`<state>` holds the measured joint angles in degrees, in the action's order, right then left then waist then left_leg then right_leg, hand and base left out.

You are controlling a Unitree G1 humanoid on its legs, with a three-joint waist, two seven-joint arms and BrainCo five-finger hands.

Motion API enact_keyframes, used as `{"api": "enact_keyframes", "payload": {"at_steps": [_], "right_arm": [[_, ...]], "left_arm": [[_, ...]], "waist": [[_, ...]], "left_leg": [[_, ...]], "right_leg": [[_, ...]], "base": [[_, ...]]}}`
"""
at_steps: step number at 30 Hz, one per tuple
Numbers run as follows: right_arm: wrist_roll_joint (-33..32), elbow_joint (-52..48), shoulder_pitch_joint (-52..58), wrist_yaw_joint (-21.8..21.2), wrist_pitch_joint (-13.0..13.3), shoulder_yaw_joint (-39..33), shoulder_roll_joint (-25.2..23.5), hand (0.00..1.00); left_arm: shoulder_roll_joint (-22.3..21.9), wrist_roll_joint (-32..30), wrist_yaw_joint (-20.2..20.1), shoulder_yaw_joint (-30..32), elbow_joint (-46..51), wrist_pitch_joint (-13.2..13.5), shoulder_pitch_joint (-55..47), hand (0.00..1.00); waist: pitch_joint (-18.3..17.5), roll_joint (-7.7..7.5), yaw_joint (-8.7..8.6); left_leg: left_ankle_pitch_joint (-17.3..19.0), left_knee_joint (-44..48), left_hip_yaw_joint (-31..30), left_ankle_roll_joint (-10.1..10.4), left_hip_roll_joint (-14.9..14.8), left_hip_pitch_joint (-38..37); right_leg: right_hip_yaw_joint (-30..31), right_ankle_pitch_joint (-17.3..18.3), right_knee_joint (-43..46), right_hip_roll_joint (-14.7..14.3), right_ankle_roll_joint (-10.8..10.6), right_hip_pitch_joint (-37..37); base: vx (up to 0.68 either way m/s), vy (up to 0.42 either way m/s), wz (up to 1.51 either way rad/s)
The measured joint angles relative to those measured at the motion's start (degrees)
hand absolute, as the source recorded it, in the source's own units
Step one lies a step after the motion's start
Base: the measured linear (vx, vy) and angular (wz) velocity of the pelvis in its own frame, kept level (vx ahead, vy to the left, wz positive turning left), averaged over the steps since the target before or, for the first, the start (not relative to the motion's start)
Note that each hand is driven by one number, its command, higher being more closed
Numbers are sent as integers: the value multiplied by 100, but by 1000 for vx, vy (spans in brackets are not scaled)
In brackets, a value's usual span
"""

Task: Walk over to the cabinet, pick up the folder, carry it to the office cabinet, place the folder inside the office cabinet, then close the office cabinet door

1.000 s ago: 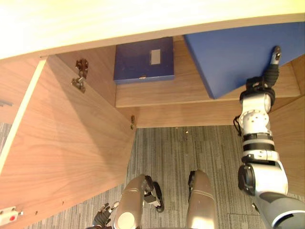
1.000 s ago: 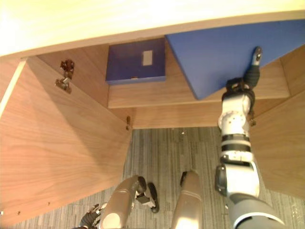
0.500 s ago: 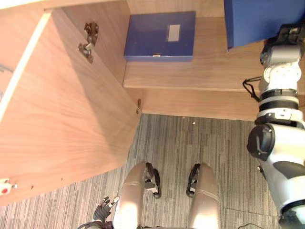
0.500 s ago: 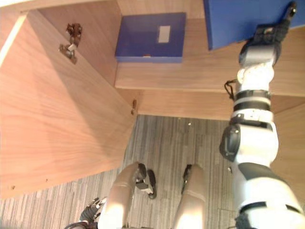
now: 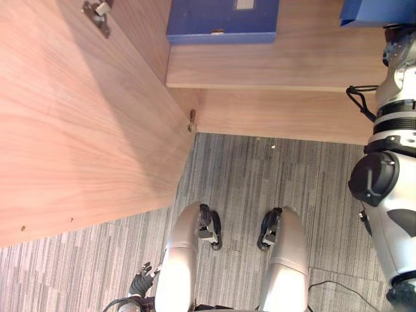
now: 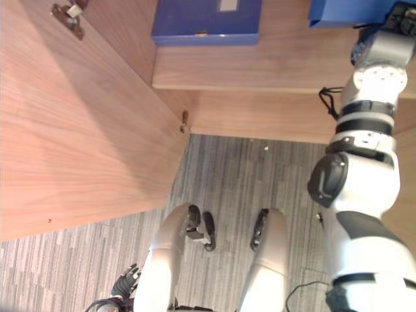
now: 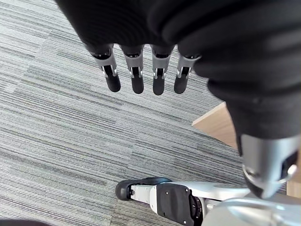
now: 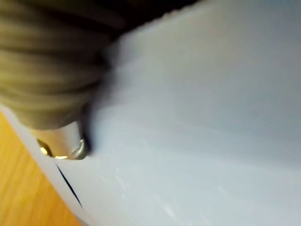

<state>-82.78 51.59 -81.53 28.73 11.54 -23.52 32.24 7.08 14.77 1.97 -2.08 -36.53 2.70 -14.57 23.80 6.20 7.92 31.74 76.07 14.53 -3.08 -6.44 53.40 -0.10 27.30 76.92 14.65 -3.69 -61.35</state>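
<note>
Over woodgrain shelf (image 5: 273, 62) | right hand (image 6: 406, 14) fingers pinch flat blue folder (image 6: 341, 12) | left hand (image 7: 141, 23) fingers straight

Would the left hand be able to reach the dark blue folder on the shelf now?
Probably not: the left hand hangs open near the carpet, below the shelf holding the folder.
</note>
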Motion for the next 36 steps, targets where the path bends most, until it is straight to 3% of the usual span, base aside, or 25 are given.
{"api": "enact_keyframes", "payload": {"at_steps": [6, 15, 16, 24, 36], "right_arm": [[-286, -3, 5, 80, 404, -271, 174, 100], [-377, -5, 13, 102, 478, -447, 309, 100], [-359, -6, 13, 102, 442, -446, 364, 0], [-115, -9, 12, 138, 282, -445, 563, 0], [1001, -27, 4, -175, -293, -81, 759, 0]], "left_arm": [[1, -1, 51, -132, -66, 0, 47, 0], [-7, -2, 89, -174, -132, 0, 76, 0], [-7, -2, 89, -184, -136, 0, 78, 0], [-10, -1, 100, -223, -140, 4, 87, 0], [-13, 10, 153, -223, -224, 16, 82, 0]], "waist": [[43, 142, 9], [15, 207, 13], [7, 221, 14], [-40, 263, 64], [-150, 255, 56]], "left_leg": [[10, 120, -13, 4, -26, 220], [18, 215, -114, 39, -1, 307], [18, 249, -154, 40, 10, 373], [-13, 423, -267, 72, 59, 727], [-13, 468, -286, 71, 46, 878]], "right_leg": [[43, 31, 178, -30, 64, -268], [-36, 113, 330, 31, 173, -312], [-73, 123, 358, 52, 178, -339], [-136, 157, 538, 127, 223, -605], [-149, 155, 554, 123, 226, -732]], "base": [[-3, -78, 0], [5, -66, 5], [-16, -50, 16], [-13, -44, 10], [0, -6, 1]]}}
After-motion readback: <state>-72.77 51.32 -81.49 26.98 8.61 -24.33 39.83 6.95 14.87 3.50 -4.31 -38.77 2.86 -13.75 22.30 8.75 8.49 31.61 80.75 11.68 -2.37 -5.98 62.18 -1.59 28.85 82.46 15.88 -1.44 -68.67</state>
